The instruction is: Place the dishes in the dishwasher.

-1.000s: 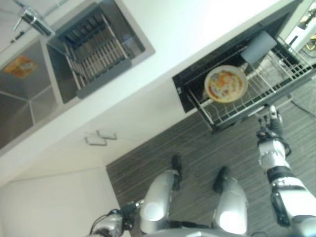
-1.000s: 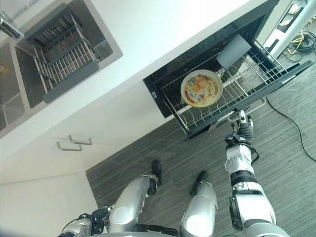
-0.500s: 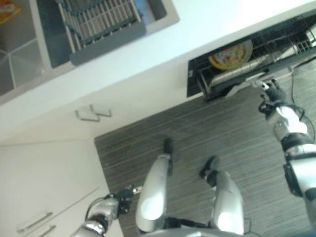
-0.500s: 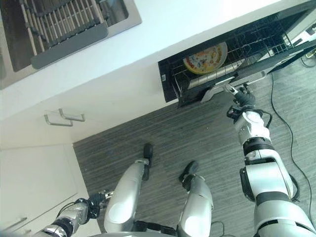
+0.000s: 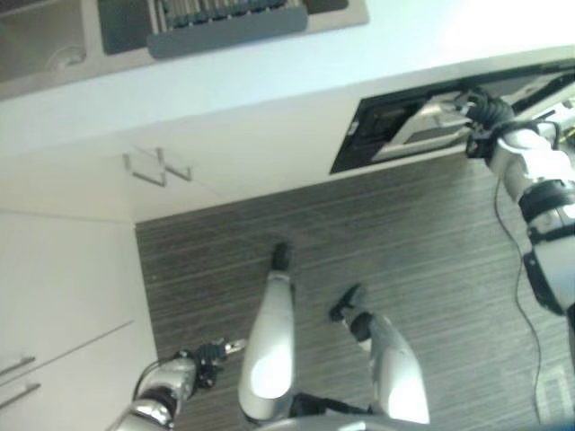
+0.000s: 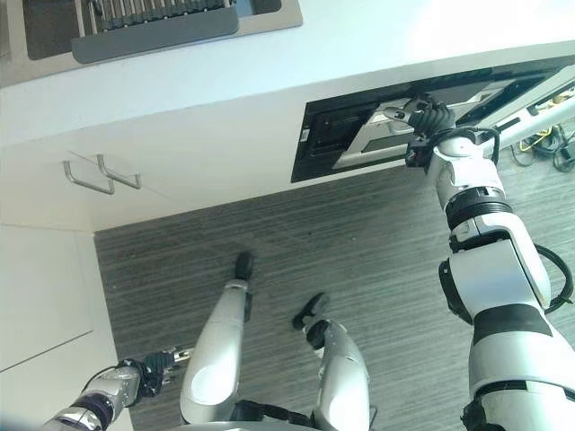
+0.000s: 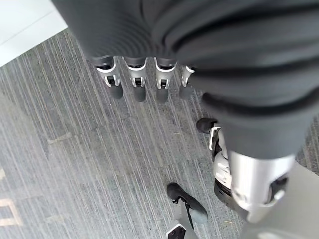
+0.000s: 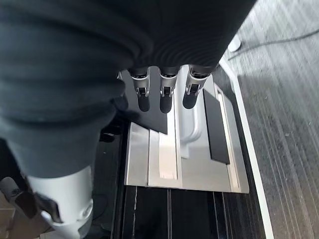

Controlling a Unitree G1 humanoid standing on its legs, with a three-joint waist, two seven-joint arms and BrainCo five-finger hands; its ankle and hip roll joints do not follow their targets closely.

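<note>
The dishwasher (image 6: 323, 139) sits under the white counter, its opening closed off by the drawer's front. Its silver-and-black drawer front stands upright, flush with the cabinets. My right hand (image 6: 429, 117) rests against the top edge of that front, its fingers (image 8: 167, 97) fairly straight on the silver outer panel (image 8: 184, 159) and holding nothing. What lies inside the dishwasher is hidden. My left hand (image 5: 193, 368) hangs low beside me over the floor, fingers (image 7: 137, 84) straight and empty.
A sink with a grey drying rack (image 5: 216, 13) is set in the counter (image 5: 269, 81) at the back. White cabinet fronts with two metal handles (image 5: 157, 166) stand left of the dishwasher. Striped grey floor (image 6: 359, 242) lies in front. Loose cables (image 6: 552, 148) lie at far right.
The rack with the yellow plate has gone into the dishwasher and the drawer front has slid shut, my right hand moving with it. The camera has also shifted.
</note>
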